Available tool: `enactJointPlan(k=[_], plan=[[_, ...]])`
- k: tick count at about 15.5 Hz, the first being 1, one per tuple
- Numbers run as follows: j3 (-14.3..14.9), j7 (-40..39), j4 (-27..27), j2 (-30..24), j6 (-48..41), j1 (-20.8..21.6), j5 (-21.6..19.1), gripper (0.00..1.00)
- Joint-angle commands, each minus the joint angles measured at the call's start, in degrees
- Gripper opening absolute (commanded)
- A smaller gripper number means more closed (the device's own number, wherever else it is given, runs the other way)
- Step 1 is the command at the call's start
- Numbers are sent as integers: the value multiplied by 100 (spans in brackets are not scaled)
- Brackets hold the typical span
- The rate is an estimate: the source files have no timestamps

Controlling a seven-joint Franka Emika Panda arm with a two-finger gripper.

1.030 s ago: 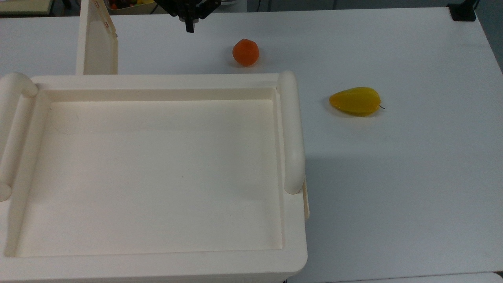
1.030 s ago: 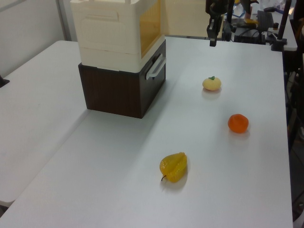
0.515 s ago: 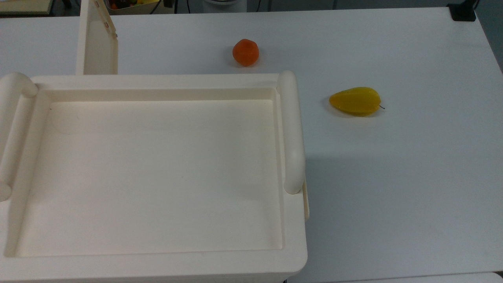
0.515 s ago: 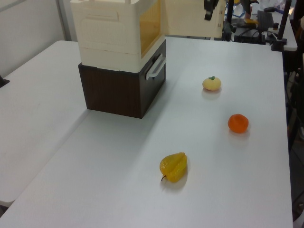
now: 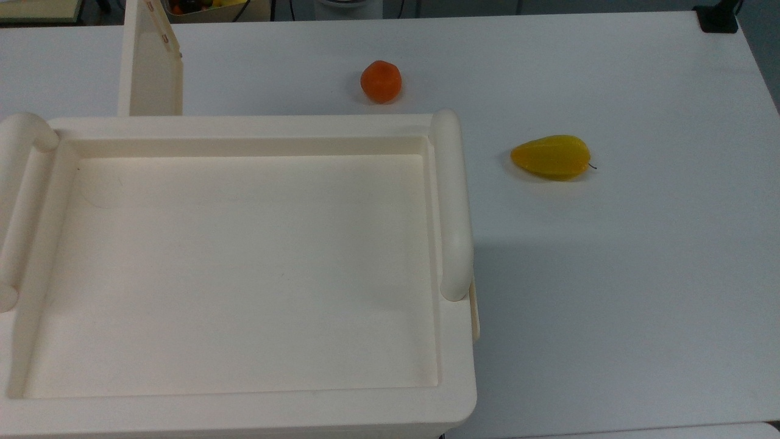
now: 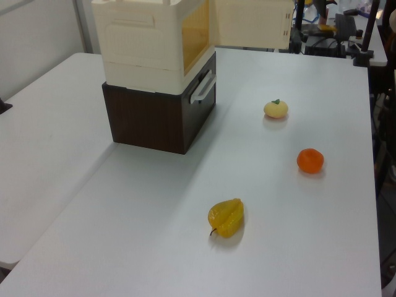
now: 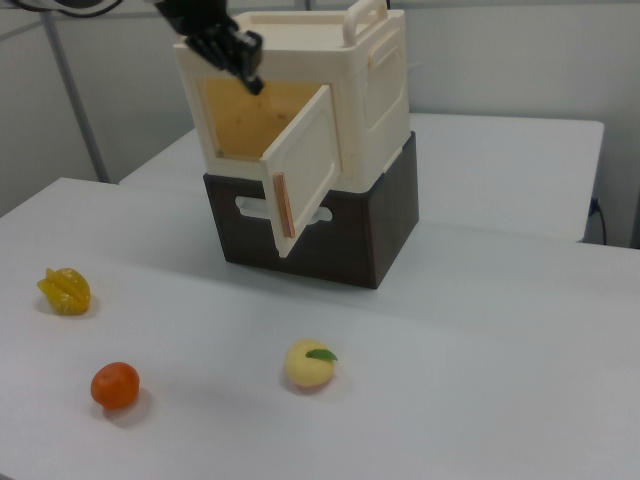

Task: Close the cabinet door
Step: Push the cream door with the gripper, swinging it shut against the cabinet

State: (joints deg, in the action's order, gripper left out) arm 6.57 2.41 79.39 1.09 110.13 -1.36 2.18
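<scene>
Gripper (image 7: 250, 82) hanging near cabinet (image 7: 300, 90) opening, fingers closed; cabinet door (image 7: 305, 170) standing ajar, lying below and toward right view's right.

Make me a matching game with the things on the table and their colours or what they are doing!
Things:
1. cabinet door
2. round fruit nearest the right view's bottom left corner
3. star-shaped fruit
4. fruit with a green leaf

Descriptions:
A. yellow, with ridges
B. pale yellow, lying in front of the cabinet
C. swung open, cream
D. orange

Right pairs: 1-C, 2-D, 3-A, 4-B
</scene>
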Motion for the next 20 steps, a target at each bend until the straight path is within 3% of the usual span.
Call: enactJointPlan(k=[1,4,13,20], plan=[[415,-65,50,49,517,30,-130,0],[538,-74,120,242,589,-4,-130,0],[495,-13,129,656,949,-66,-297,0],[363,347,208,647,879,390,-306,0]])
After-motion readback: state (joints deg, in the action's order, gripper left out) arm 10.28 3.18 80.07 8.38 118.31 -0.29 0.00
